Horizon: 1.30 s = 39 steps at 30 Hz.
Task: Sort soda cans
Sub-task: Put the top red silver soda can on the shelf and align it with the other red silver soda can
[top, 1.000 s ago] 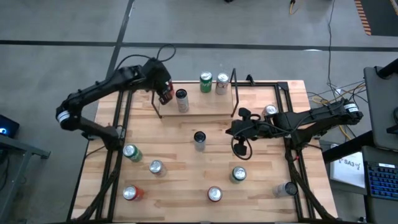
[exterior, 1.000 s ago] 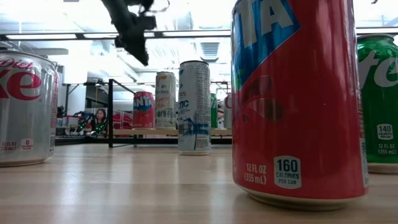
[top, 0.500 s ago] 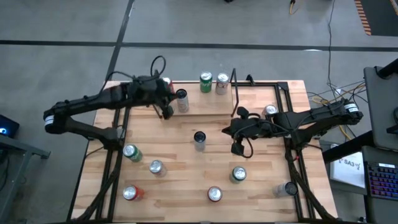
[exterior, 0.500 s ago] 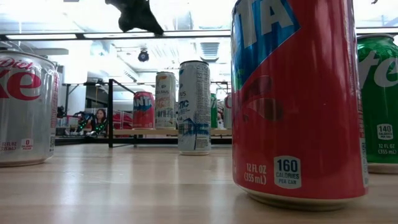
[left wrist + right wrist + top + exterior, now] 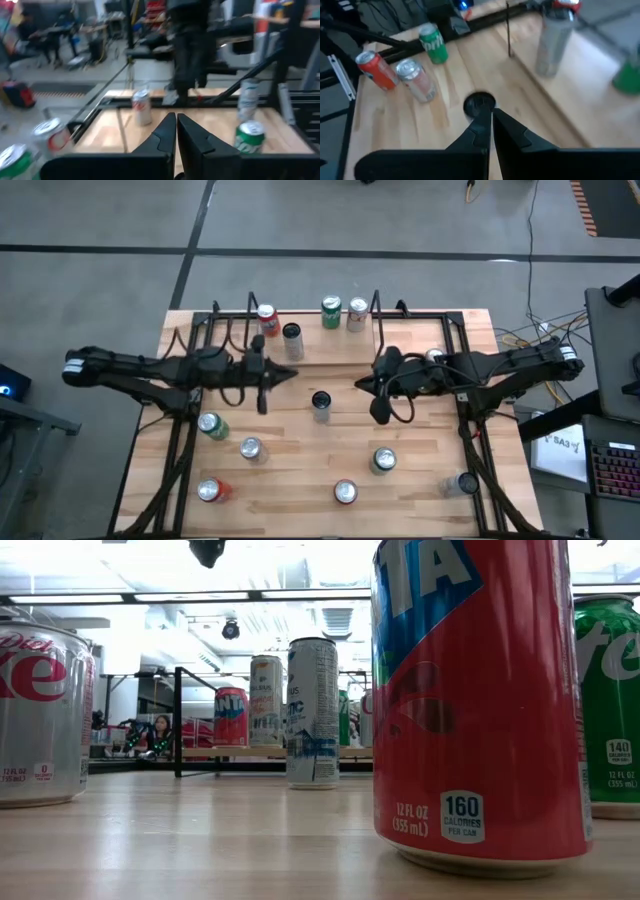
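Since the earlier frames the left arm has swung back from the far rack, leaving a red can (image 5: 266,317) standing there, and its gripper (image 5: 281,376) is now hovering over the table's left-centre with jaws together, holding nothing. Opposite it, the right gripper (image 5: 364,383) is reaching in from the right, jaws pressed together too, and empty.

Between the two grippers a silver can (image 5: 320,403) is standing alone at mid-table. On the far rack (image 5: 330,351) the red can is sitting beside a silver can (image 5: 292,339), with a green can (image 5: 331,311) and a white can (image 5: 357,313) further right.

Near the left edge another green can (image 5: 211,425) is standing, with a pale can (image 5: 251,448) just nearer, and more cans are standing scattered along the near side of the table (image 5: 290,480)
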Motion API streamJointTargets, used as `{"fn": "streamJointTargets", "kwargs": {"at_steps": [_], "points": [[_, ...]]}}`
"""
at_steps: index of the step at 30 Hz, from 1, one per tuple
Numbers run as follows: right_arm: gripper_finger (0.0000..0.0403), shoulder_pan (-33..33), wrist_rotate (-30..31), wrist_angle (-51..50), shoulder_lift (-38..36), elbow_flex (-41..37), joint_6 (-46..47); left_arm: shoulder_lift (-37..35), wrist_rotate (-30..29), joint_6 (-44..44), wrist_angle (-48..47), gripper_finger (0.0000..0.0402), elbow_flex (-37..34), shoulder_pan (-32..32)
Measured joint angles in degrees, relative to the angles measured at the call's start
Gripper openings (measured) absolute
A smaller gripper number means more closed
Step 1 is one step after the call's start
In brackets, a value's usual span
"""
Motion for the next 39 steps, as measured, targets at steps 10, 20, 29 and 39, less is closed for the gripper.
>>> {"fn": "streamJointTargets", "kwargs": {"at_steps": [10, 20, 29, 39], "points": [[0.0009, -0.23, -4.59, -19.06, 0.64, 0.91, 23.11, -0.01, 0.00, 3.49, 4.63, 0.0000, -2.28, -3.46], [0.0009, -8.19, -6.03, -53.00, 1.11, 2.60, 36.88, 0.01, 0.00, 4.54, 6.87, 0.0000, -2.28, -3.44], [0.0009, -20.39, -8.62, -59.60, 0.98, 2.58, 30.57, 0.01, -0.02, 8.54, 7.57, 0.0000, -2.22, -3.41], [0.0009, -30.69, -10.28, -59.35, 1.05, 2.58, 22.48, 0.01, -0.02, 13.77, 7.91, 0.0000, -2.13, -3.39]]}}
